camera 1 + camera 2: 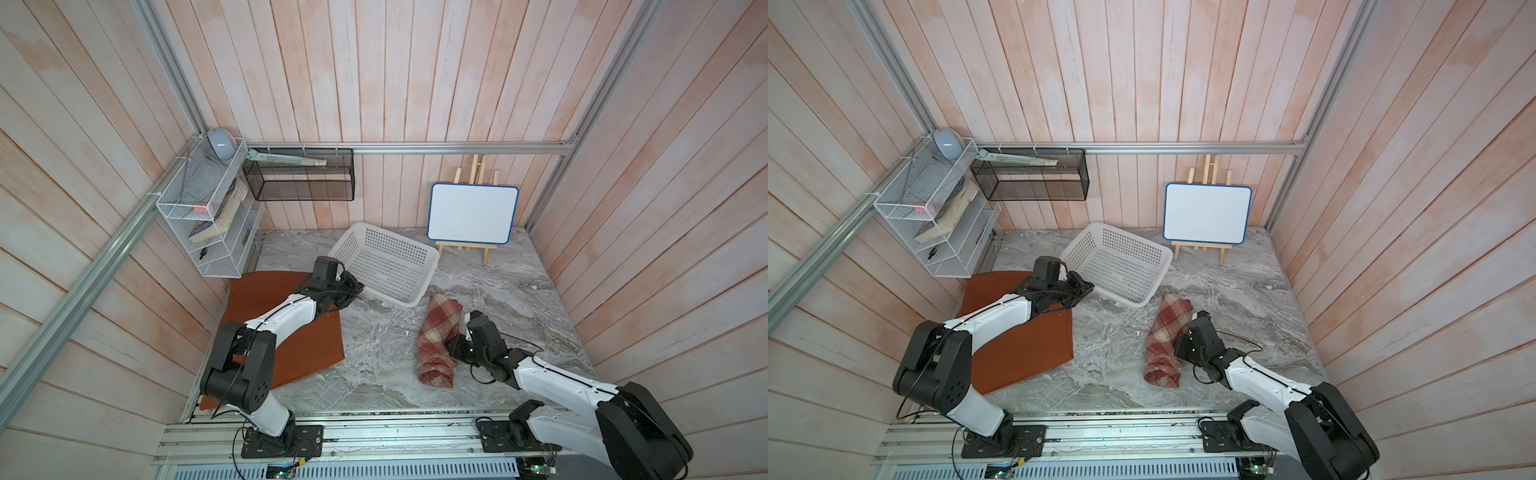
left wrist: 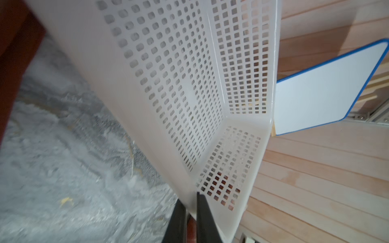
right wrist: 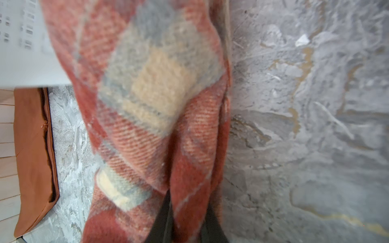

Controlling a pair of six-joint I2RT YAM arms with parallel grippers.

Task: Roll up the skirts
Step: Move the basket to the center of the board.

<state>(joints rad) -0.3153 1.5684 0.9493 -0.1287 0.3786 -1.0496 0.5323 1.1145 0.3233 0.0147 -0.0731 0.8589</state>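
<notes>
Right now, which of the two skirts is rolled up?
The red-and-cream plaid skirt, bundled into a roll near the right arm; the rust-orange skirt lies spread flat under the left arm.

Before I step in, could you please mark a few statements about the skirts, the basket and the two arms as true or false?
1. The plaid skirt lies rolled up on the table. True.
2. The orange skirt is rolled up too. False: it lies spread out, unrolled.
3. The left jaws are closed on a wall of the white basket. True.
4. The right jaws hang open, clear of any cloth. False: they pinch the plaid skirt.
5. The whiteboard lies flat on the table. False: it stands on a wooden easel by the back wall.
</notes>
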